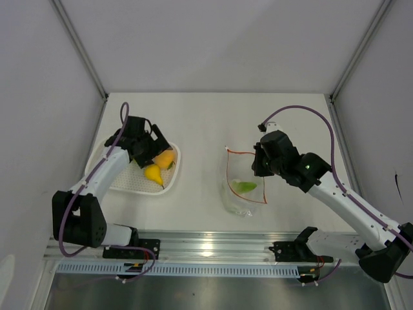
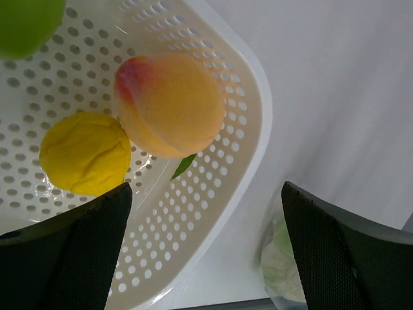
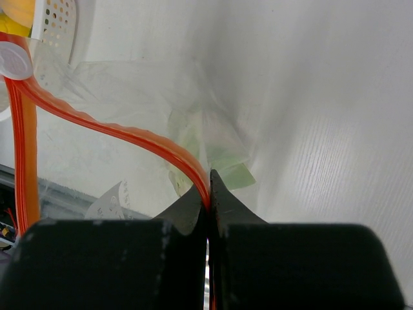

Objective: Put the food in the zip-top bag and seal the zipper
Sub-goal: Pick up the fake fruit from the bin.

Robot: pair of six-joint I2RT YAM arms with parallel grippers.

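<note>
The clear zip-top bag (image 1: 244, 187) is held up mid-table with a green piece of food (image 1: 245, 186) inside. Its red-orange zipper (image 1: 241, 152) runs around the open mouth. My right gripper (image 1: 261, 163) is at the bag's right edge. In the right wrist view it (image 3: 208, 192) is shut on the zipper strip (image 3: 129, 134), and the bag's film (image 3: 161, 97) spreads beyond. My left gripper (image 1: 151, 150) hangs open over the basket. Ahead of its spread fingers (image 2: 71, 258) lie an orange-pink fruit (image 2: 169, 103), a yellow piece (image 2: 85, 154) and a green apple (image 2: 29, 26).
The white perforated basket (image 1: 122, 181) holding the fruit sits at the left, its corner rim (image 2: 255, 129) under my left gripper. A metal rail (image 1: 213, 248) runs along the near table edge between the arm bases. White walls close in the back and sides.
</note>
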